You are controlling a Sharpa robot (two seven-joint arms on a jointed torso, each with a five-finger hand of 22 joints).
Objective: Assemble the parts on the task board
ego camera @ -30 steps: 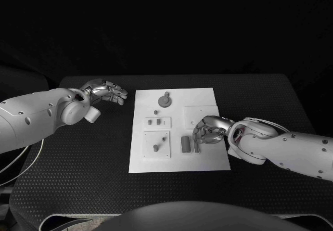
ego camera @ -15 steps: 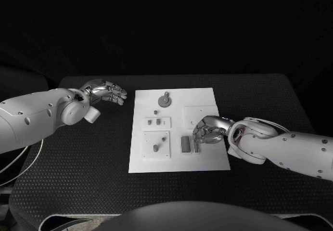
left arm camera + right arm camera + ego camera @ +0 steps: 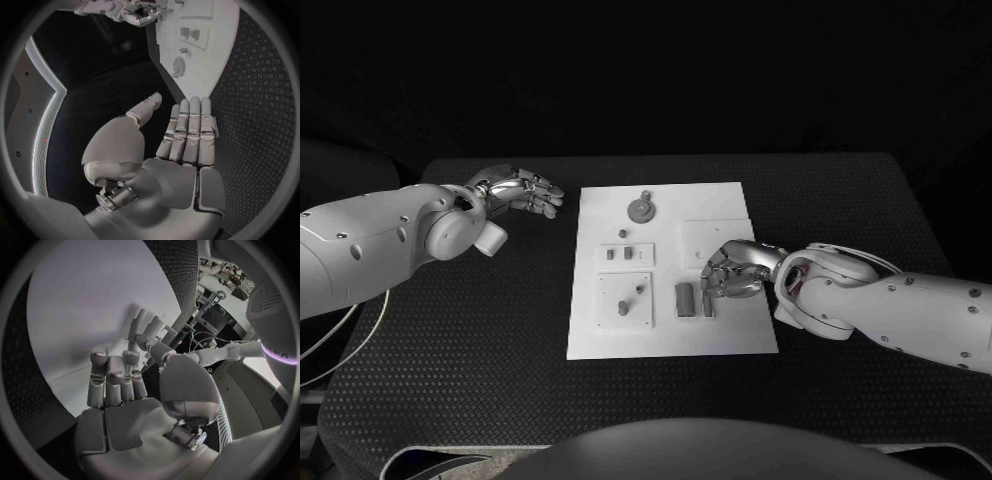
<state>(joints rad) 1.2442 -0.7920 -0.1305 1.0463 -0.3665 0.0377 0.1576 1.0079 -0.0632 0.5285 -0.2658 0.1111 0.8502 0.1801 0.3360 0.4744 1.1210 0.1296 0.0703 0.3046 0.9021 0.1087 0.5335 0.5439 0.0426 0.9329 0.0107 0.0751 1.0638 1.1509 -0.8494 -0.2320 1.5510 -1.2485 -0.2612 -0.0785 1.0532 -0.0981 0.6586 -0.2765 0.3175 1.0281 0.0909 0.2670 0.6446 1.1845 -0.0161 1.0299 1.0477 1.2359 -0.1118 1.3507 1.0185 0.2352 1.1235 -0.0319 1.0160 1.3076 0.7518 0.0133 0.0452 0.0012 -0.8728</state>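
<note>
The white task board (image 3: 733, 335) lies mid-table. On it are a round grey disc (image 3: 642, 209), small grey pieces (image 3: 623, 253), short pegs (image 3: 639, 291) and two grey blocks (image 3: 685, 299) lying flat. My right hand (image 3: 733, 270) hovers low over the board's right half, fingers curled down with their tips at the narrower block (image 3: 708, 304). In the right wrist view the fingers (image 3: 115, 375) bend toward the board (image 3: 81, 300), and the thumb is close to them; I cannot tell if anything is pinched. My left hand (image 3: 519, 190) floats left of the board, its fingers (image 3: 187, 130) straight, holding nothing.
The black table (image 3: 459, 330) surrounds the board, with bare surface at the left, right and front. The left wrist view shows the board (image 3: 212, 55) with the disc (image 3: 179, 66), and the right hand (image 3: 134, 12) beyond.
</note>
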